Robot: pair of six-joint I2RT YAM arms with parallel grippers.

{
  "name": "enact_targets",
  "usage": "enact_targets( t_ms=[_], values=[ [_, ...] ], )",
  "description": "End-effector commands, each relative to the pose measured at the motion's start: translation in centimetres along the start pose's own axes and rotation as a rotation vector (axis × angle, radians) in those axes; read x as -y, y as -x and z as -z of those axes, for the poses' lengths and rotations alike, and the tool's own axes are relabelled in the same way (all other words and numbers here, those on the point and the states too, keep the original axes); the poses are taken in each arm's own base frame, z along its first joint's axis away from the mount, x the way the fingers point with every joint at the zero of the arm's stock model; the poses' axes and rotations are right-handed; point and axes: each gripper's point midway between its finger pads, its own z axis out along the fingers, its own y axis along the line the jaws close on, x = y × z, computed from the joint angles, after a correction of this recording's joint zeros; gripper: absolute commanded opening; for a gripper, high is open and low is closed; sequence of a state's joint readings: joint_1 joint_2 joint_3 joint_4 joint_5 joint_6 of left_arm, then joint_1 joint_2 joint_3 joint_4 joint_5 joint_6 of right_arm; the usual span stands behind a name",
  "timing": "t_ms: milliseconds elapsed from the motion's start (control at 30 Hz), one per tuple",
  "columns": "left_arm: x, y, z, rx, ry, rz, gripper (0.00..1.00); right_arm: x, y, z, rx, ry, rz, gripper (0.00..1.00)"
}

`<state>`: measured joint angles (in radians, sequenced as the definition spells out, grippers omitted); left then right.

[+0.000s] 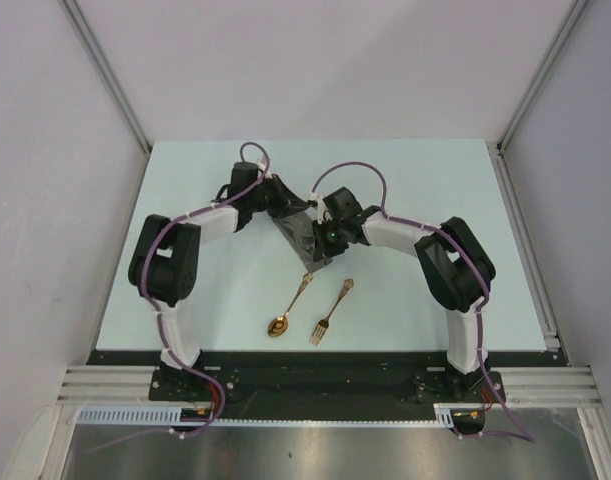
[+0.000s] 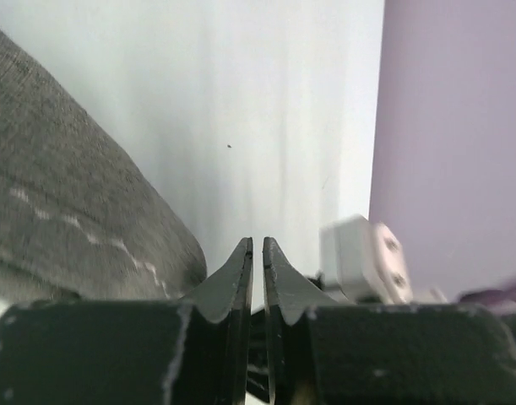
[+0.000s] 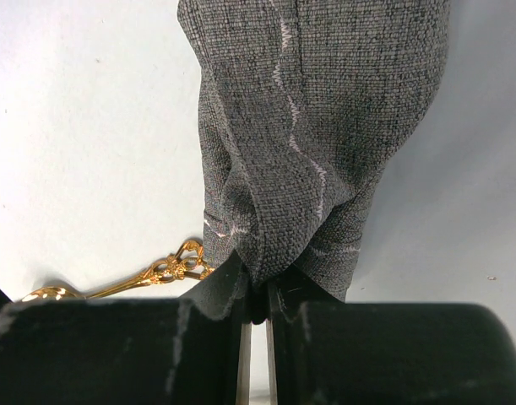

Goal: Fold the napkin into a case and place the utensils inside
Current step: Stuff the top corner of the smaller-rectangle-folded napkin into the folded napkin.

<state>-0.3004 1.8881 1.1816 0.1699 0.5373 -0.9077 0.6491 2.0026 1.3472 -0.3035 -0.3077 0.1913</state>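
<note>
The dark grey napkin [image 1: 305, 243] lies on the middle of the table. My right gripper [image 1: 323, 232] is shut on a gathered fold of it; in the right wrist view the napkin [image 3: 317, 126] rises from the pinch at my right gripper [image 3: 258, 285]. My left gripper [image 1: 283, 210] is above the far end of the cloth. In its wrist view my left gripper [image 2: 258, 242] is open by a sliver with nothing between the fingers, and the napkin [image 2: 63, 211] lies to its left. The gold spoon [image 1: 287, 308] and gold fork [image 1: 331, 310] lie side by side nearer the bases. The spoon's ornate handle [image 3: 169, 268] shows beside the cloth.
The pale table [image 1: 185, 200] is bounded by grey walls on the left, back and right, with a metal rail [image 1: 305, 385] along the near edge. Purple cables loop over both arms. A white clip [image 2: 363, 257] shows close to the left fingers.
</note>
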Motion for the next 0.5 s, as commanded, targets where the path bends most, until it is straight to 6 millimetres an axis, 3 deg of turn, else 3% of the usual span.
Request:
enact_targets(
  t_ms=[0, 300, 467],
  values=[
    [0.1, -1.6, -1.7, -0.094, -0.029, 0.027, 0.13, 0.7, -1.6, -0.5, -0.038, -0.026, -0.014, 0.1],
    [-6.2, -4.4, -1.3, -0.142, 0.12, 0.023, 0.11, -0.2, -1.4, 0.5, -0.021, 0.014, -0.042, 0.22],
    [-9.2, -5.1, -0.5, -0.155, 0.185, 0.029, 0.11, -0.1, -0.5, 2.4, 0.011, 0.048, -0.072, 0.44]
  ],
)
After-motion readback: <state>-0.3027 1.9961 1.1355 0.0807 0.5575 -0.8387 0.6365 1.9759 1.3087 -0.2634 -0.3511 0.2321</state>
